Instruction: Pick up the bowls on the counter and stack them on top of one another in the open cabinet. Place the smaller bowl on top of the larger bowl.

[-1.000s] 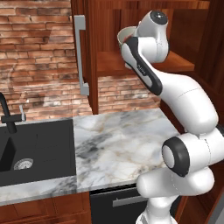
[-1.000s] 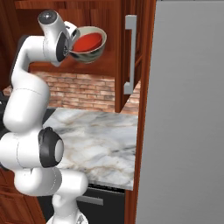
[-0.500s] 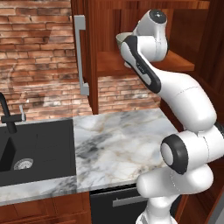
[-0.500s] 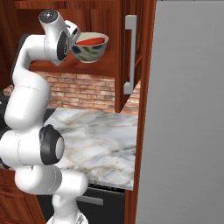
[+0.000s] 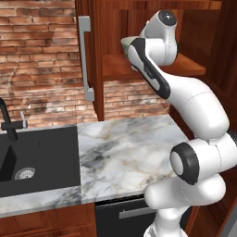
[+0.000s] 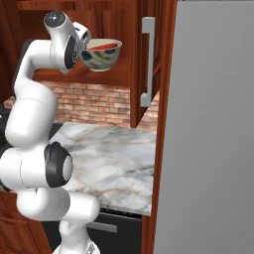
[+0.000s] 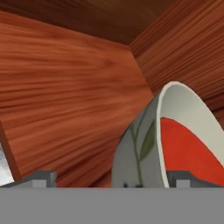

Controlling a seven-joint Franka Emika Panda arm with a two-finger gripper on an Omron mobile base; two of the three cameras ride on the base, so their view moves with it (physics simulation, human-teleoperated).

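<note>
Stacked bowls, the small glossy red bowl (image 6: 105, 48) nested inside the larger pale grey-beige mottled bowl (image 6: 99, 57), sit in the reddish-brown wooden wall cabinet (image 5: 152, 69) above the veined marble counter (image 5: 129, 148), with the two-finger gripper (image 7: 111, 179) spread wide around the larger bowl's wall.

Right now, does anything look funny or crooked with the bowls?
Yes. The red bowl sits inside the tilted grey-beige bowl at the open cabinet, by the open gripper. Nothing looks spilled or broken.
</note>
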